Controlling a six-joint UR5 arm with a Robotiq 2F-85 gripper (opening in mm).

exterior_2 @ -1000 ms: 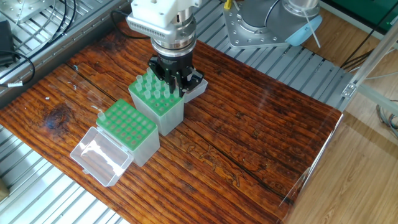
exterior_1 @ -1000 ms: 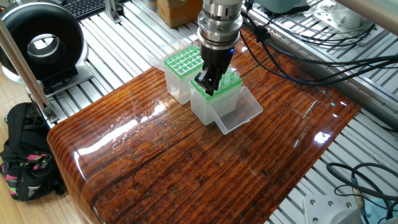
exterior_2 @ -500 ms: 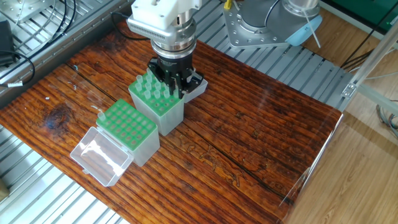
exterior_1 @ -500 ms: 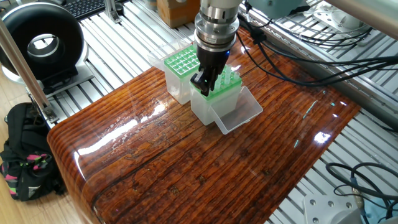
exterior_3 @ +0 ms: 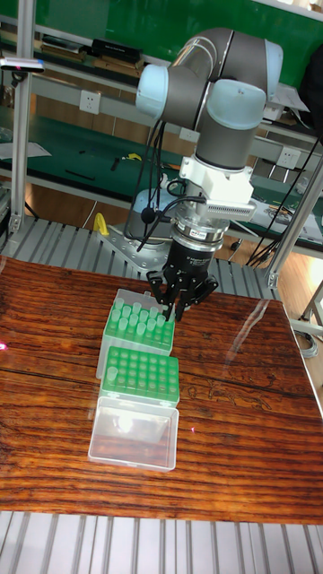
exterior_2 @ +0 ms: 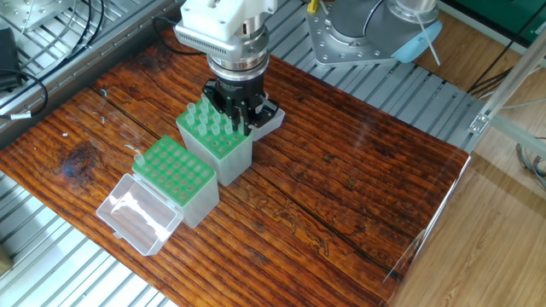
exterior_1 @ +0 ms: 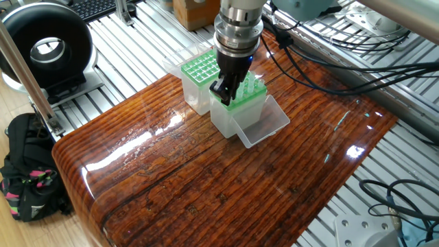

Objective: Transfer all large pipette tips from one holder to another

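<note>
Two clear holders with green tops stand side by side on the wooden table. One holder (exterior_2: pixel 223 152) carries several large pipette tips (exterior_2: pixel 207 118), whitish cones standing upright in its grid. The other holder (exterior_2: pixel 177 177) shows bare green holes but for a single tip near one edge. My gripper (exterior_2: pixel 241 122) hangs straight down over the far edge of the tip-filled holder (exterior_1: pixel 236 108), its dark fingers (exterior_1: pixel 227 90) reaching in among the tips. In the tall fixed view the gripper (exterior_3: pixel 174 310) narrows to a point at the holder's right corner (exterior_3: pixel 167 334). The tips hide what lies between the fingers.
A clear hinged lid (exterior_2: pixel 136 213) lies flat beside the nearly bare holder (exterior_3: pixel 140 374), and another lid (exterior_1: pixel 264 123) lies open by the tip-filled one. Slatted aluminium (exterior_1: pixel 137 41) surrounds the wooden table (exterior_2: pixel 341 188). Cables (exterior_1: pixel 322 48) trail behind the arm.
The gripper shifted slightly down and to the left over the tip-filled holder, then held still. Both holders stayed put.
</note>
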